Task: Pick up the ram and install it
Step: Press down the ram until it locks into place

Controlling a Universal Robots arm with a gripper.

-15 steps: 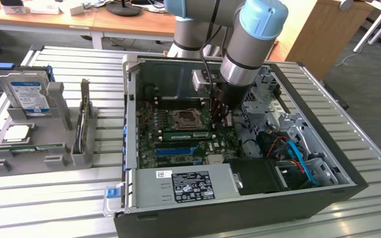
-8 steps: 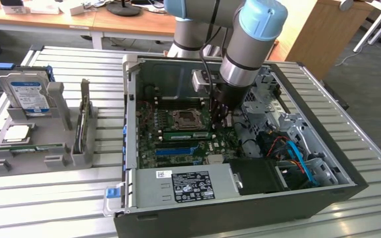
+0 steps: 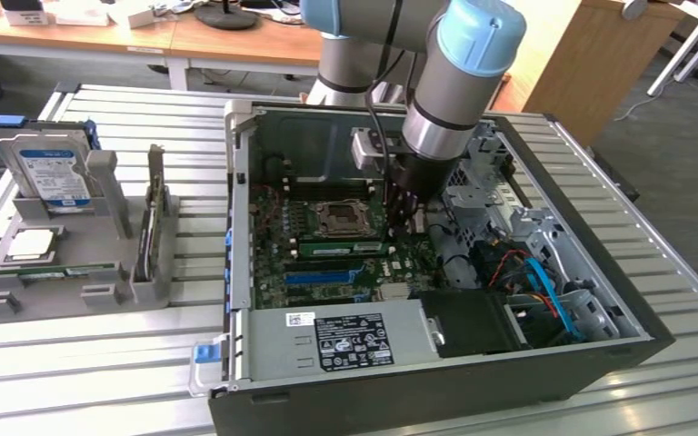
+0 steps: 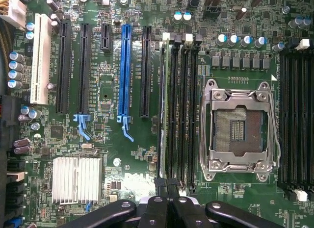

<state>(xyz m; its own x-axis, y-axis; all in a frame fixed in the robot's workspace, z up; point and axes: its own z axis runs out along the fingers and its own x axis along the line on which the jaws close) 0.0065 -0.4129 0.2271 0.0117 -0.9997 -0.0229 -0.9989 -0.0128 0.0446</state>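
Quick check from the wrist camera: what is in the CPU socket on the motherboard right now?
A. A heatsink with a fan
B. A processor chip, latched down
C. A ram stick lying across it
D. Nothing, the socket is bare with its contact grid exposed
D. The CPU socket shows its bare contact grid inside the metal frame, with no chip, cooler or stick on it.

Robot arm reaching steeply down into the open computer case, wrist pointing straight down above the motherboard, gripper hanging close over it, black fingers pressing together, closed.
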